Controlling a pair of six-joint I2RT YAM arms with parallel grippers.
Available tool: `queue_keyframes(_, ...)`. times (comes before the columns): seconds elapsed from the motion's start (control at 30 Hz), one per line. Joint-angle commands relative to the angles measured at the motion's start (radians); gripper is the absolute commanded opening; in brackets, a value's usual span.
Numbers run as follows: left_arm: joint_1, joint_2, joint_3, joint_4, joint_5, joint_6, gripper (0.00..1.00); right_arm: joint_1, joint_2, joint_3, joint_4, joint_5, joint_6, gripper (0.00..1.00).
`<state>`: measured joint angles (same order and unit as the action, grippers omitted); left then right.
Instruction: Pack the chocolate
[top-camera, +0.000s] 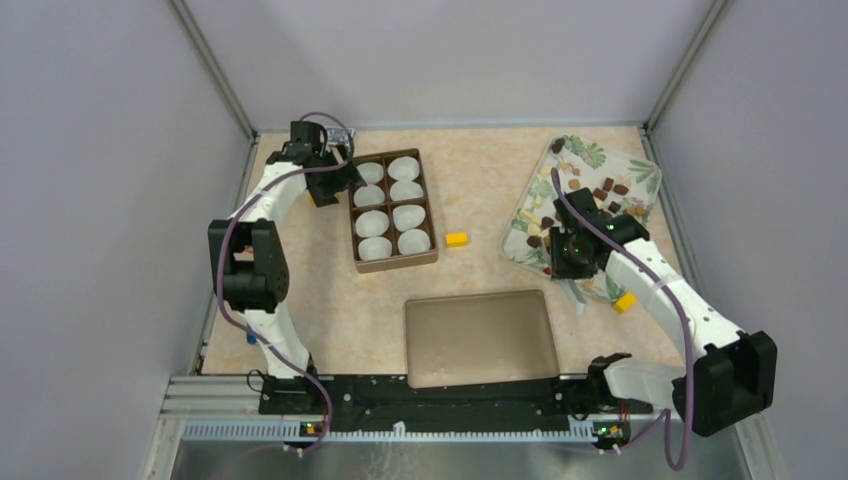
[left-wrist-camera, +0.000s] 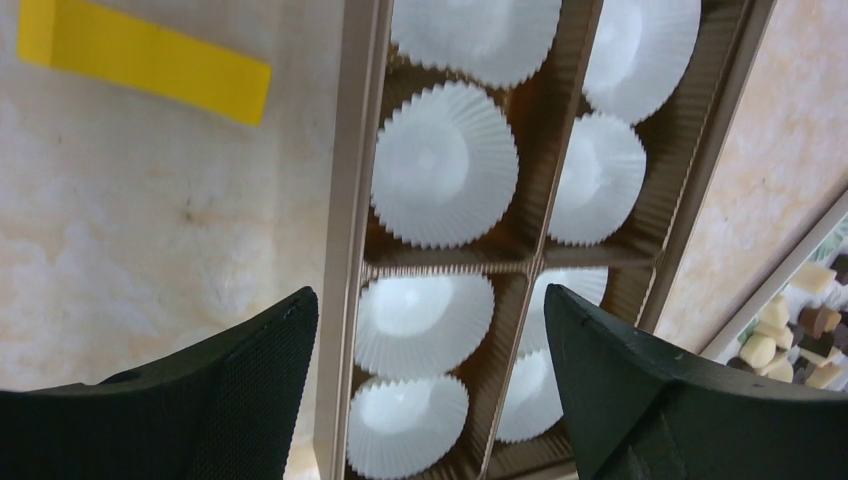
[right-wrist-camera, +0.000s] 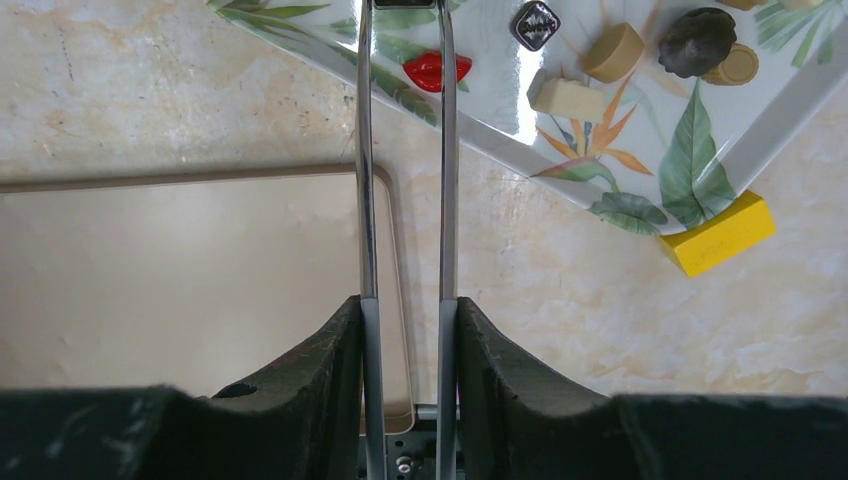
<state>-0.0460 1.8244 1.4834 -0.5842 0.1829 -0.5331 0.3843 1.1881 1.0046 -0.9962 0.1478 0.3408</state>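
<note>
Metal tongs (right-wrist-camera: 366, 150) (right fingers (right-wrist-camera: 310, 400) clamping them); chocolate (right-wrist-camera: 613, 52) nearby

Eight white paper cups (top-camera: 373, 221), in one brown box (top-camera: 356, 215). One lid (top-camera: 480, 335), one leaf-print tray (top-camera: 640, 165), one pair of tongs (right-wrist-camera: 365, 150), three yellow blocks (top-camera: 457, 239). Chocolate pieces (top-camera: 607, 184): more than ten, too small and crowded for an exact count.

- Tongs (right-wrist-camera: 366, 200): the tips are cut off by the top edge of the right wrist view. Whether anything is held between them cannot be told.
- Tray (right-wrist-camera: 690, 150): it is cropped by the same edge. In the top view its near edge is covered by the right arm (top-camera: 640, 262).
- Chocolate (top-camera: 599, 193): in the top view the pieces are too small for shapes to be told.
- Box (left-wrist-camera: 352, 200): both ends are cut off in the left wrist view.
- Yellow block (left-wrist-camera: 150, 65): one end is clipped by the top edge of that view.
</note>
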Motion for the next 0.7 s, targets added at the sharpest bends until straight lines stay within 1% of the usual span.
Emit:
queue_keyframes(0.0,0.02,0.12,0.142,0.05,0.044,0.009,0.88,0.011,-0.048,0.062,0.004,-0.009,0.011,0.22)
queue_keyframes(0.03,0.026,0.146,0.168,0.061,0.051,0.011,0.88,0.011,-0.05,0.06,0.005,-0.01,0.012,0.22)
queue_keyframes(0.13,0.036,0.225,0.207,0.108,0.146,0.023,0.89,0.01,-0.057,0.056,0.005,-0.016,0.014,0.22)
queue_keyframes(0.23,0.034,0.299,0.251,0.096,0.218,0.039,0.9,0.011,-0.062,0.057,0.001,-0.014,0.018,0.22)
queue_keyframes(0.33,0.03,0.339,0.254,0.084,0.268,0.06,0.9,0.01,-0.069,0.066,-0.001,-0.011,0.019,0.22)
queue_keyframes(0.5,-0.015,0.295,0.176,0.124,0.348,0.118,0.9,0.01,-0.072,0.096,0.005,-0.018,0.024,0.21)
queue_keyframes(0.67,-0.081,0.245,0.126,0.105,0.32,0.161,0.91,0.011,-0.069,0.137,0.001,-0.015,0.025,0.2)
